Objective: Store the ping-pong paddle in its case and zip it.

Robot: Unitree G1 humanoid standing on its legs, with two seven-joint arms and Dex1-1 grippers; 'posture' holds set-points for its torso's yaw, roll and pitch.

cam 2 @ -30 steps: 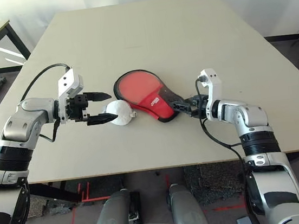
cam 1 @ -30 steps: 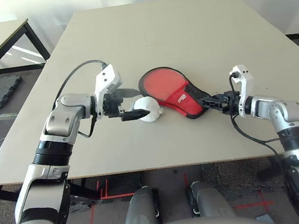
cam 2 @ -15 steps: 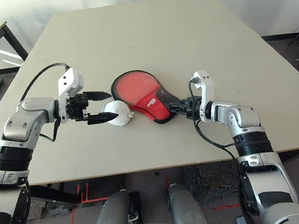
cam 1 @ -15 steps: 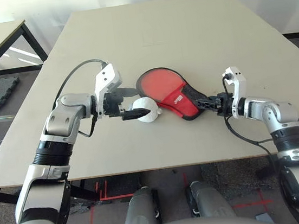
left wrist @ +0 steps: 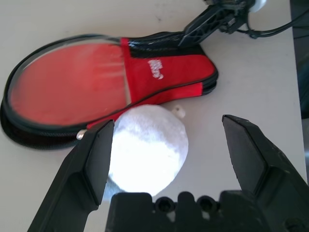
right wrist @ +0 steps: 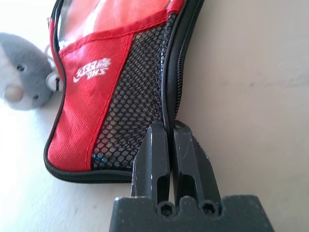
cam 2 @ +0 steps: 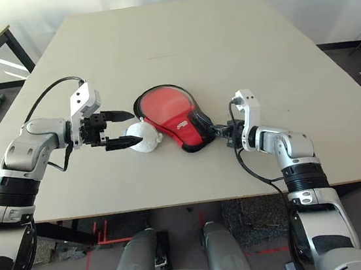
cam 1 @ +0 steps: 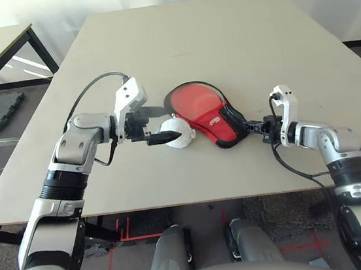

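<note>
A humanoid robot's right gripper (right wrist: 173,128) pinches the black zippered rim of a paddle-shaped red-and-black fabric case (cam 1: 206,115), lying red side up near the middle of a beige table, between its left and right edges. The grip probably serves to reposition the pouch. The left gripper (cam 2: 132,128), wide open and empty, hovers beside a round whitish-grey plush bundle (left wrist: 147,150) against the case's side, apparently poised for the zipper. The ping-pong paddle is likely inside, seemingly the red behind the clear window (left wrist: 72,82), though that cannot be confirmed.
</note>
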